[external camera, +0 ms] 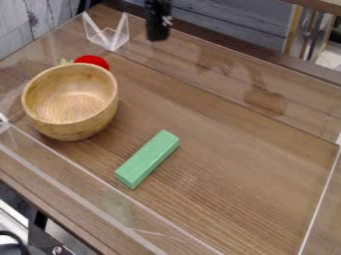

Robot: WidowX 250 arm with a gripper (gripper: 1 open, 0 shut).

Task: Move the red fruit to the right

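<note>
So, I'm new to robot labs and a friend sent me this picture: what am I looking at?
It is a single view from one camera, looking down at an angle onto a wooden table with low clear walls round it. The dark thing at the top is the end of a robot arm: its claw, pointing down above the far side of the table. Its fingers look closed, and I can see nothing in them. On the table are a wooden bowl, a small red fruit just behind the bowl, and a flat green block nearer the camera. The job is to move the red fruit to the right; it lies by the bowl, not in the claw.
</note>
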